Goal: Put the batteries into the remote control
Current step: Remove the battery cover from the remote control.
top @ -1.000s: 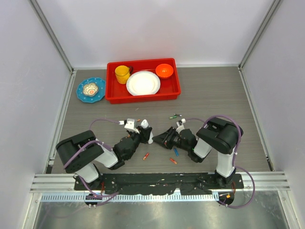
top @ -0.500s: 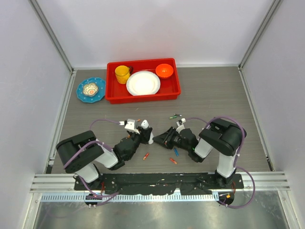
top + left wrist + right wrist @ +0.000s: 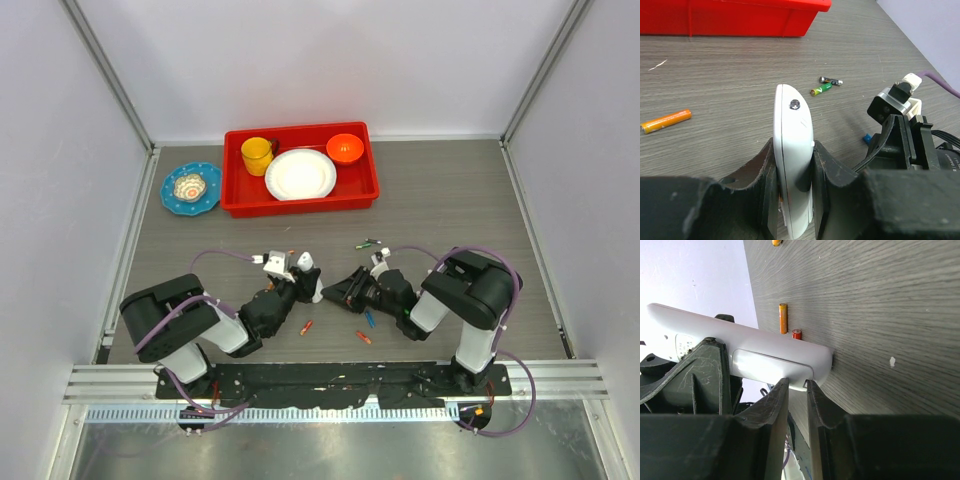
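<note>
I am clamping the slim white plastic remote control [image 3: 791,120] on edge in the left end effector [image 3: 793,170], near-centre on the grey wood-grain tabletop [image 3: 740,70]. This is presenting its recessed back panel to the right end effector [image 3: 797,386], whose narrowly parted fingers appear empty. Thin orange and green cylindrical batteries [image 3: 666,121] are lying loose just beyond.

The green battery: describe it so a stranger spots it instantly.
Find the red plastic tray at the far side. Nearer than its right corner, two small cells lie close together; it is the bright green cylindrical battery, beside a dark battery.
</note>
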Motion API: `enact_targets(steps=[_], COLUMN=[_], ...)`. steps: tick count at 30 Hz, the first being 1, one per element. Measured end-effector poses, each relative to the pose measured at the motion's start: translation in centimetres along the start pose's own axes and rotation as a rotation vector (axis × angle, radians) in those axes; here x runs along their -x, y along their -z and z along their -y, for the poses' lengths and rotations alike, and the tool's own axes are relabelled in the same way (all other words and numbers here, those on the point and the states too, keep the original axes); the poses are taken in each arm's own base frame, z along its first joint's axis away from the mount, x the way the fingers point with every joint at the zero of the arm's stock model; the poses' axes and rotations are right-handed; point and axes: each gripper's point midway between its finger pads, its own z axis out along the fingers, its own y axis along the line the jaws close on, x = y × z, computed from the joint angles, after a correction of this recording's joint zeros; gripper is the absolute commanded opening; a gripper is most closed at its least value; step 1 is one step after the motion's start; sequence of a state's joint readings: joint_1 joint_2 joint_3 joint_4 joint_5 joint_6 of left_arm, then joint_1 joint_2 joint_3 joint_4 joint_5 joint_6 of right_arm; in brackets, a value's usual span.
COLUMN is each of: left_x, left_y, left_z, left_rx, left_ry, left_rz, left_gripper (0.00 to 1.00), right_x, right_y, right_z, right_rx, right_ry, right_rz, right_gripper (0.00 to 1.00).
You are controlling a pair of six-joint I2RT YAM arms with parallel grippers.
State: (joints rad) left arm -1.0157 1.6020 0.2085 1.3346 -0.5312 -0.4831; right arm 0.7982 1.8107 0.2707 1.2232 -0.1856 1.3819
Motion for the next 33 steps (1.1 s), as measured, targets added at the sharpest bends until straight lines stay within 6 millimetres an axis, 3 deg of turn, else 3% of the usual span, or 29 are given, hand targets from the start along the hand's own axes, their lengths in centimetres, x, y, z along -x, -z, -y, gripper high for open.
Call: enact_targets(steps=[33], left_x=[-0.03], left_y=[0.29], left_z=[-0.02], left_rx=[0.002], left_ry=[-0.011], left_rz=[0.005], left_gripper=[0.00], right_x=[0.03], right_y=[0.82], right_z=[0.02], right_rx=[-0.008], right_ry=[0.043], right_rz=[0.008], right_gripper=[0.26])
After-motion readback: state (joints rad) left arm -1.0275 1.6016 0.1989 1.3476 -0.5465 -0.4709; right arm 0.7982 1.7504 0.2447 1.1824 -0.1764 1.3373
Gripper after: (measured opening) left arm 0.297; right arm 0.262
